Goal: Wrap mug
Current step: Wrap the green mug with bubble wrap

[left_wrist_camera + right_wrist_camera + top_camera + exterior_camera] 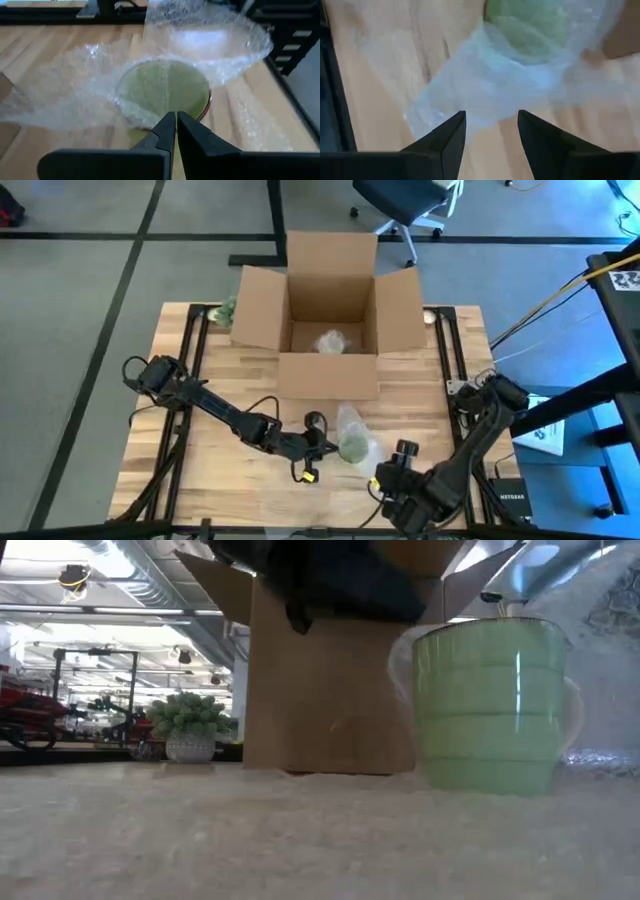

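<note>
- Green mug stands upright on the wooden surface, in front of the open cardboard box and partly covered by a sheet of bubble wrap.
- Bubble wrap drapes over and around the mug; in the high view it spreads from the mug toward the box front (a second clear bundle lies inside the box).
- Left hand sits just beside the mug on its left side, low over the surface; in the left wrist view its two fingers are pressed together, with the wrap's edge reaching to their tips, though whether film is pinched between them cannot be told. The mug lies directly ahead of these fingertips.
- Right hand is near the front edge of the surface, with the mug and wrap ahead of it; its fingers stand apart and hold nothing, the edge of the wrap lying just beyond their tips.
- Small potted plant stands at the far left corner of the surface, beside the box.
</note>
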### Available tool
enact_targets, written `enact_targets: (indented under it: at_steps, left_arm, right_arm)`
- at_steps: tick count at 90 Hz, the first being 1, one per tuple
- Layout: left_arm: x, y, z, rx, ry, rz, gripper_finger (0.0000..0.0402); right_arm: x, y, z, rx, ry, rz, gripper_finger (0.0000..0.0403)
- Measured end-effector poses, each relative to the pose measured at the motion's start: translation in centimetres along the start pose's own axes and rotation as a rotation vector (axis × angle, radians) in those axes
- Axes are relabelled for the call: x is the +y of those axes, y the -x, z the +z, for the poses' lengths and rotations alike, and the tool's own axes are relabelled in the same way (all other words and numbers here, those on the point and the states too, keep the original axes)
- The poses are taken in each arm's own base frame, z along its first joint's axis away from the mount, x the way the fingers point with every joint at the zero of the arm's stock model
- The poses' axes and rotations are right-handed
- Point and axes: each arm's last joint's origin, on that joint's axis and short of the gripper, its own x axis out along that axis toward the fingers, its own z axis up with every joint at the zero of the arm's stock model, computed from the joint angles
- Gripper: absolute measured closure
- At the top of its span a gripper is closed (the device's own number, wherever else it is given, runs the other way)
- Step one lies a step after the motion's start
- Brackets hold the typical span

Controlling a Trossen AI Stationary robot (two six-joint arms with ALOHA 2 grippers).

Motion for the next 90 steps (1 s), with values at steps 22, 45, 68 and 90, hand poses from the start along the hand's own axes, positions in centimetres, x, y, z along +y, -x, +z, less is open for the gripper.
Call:
enact_targets:
  at_steps: [22, 45, 68, 90]
  left_arm:
    - [0.4, 0.1, -0.5, 0.041, -0.030, 0.106, 0.0402]
    - [1.6, -0.3, -0.4, 0.054, -0.055, 0.134, 0.0402]
    - [3.4, -1.0, 0.0, 0.056, -0.042, 0.162, 0.0402]
    - [2.8, -1.2, 1.0, -0.027, -0.024, -0.037, 0.0402]
  right_arm:
    - [-1.0, -2.3, 2.1, -0.184, -0.092, -0.068, 0.0237]
    - [-4.1, -3.4, 5.5, -0.082, -0.075, -0.057, 0.0237]
    - [-5.1, -7.2, 6.1, -0.024, -0.074, 0.049, 0.0237]
    - [-4.8, -8.1, 5.8, -0.063, -0.067, 0.074, 0.0237]
